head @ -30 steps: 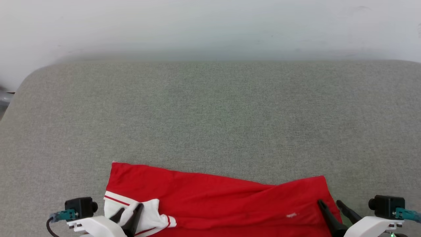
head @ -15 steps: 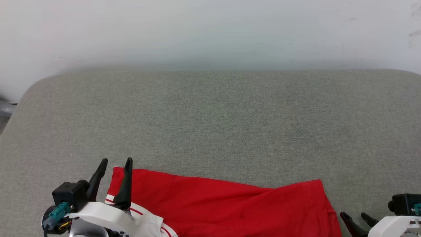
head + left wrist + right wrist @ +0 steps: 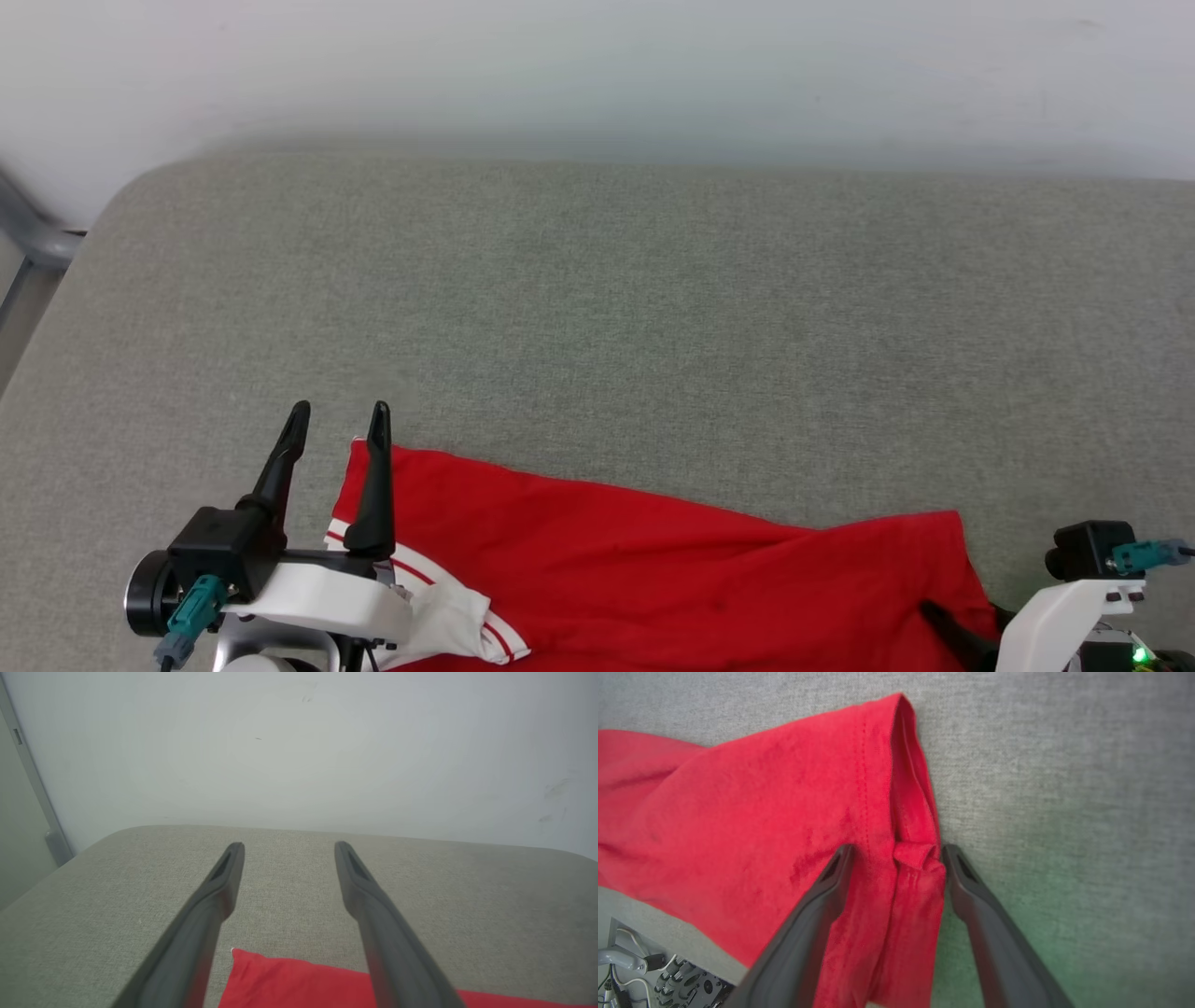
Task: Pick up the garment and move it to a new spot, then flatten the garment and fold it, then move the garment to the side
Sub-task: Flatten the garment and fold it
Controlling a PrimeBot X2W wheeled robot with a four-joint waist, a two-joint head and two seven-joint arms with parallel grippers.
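your left end effector stands wide, empty, over the far left corner of the shirt on the near worktop; right end effector (also wide) straddles its right hem.

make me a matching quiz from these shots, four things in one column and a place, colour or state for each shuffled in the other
Things
1 left tool
2 right tool
3 sleeve
4 cushion

Descriptions
a grey, lying under the shirt
b open, astride the shirt's right edge
c white with red stripes
d open, empty, at the shirt's far left corner

Pairs: 1-d, 2-b, 3-c, 4-a
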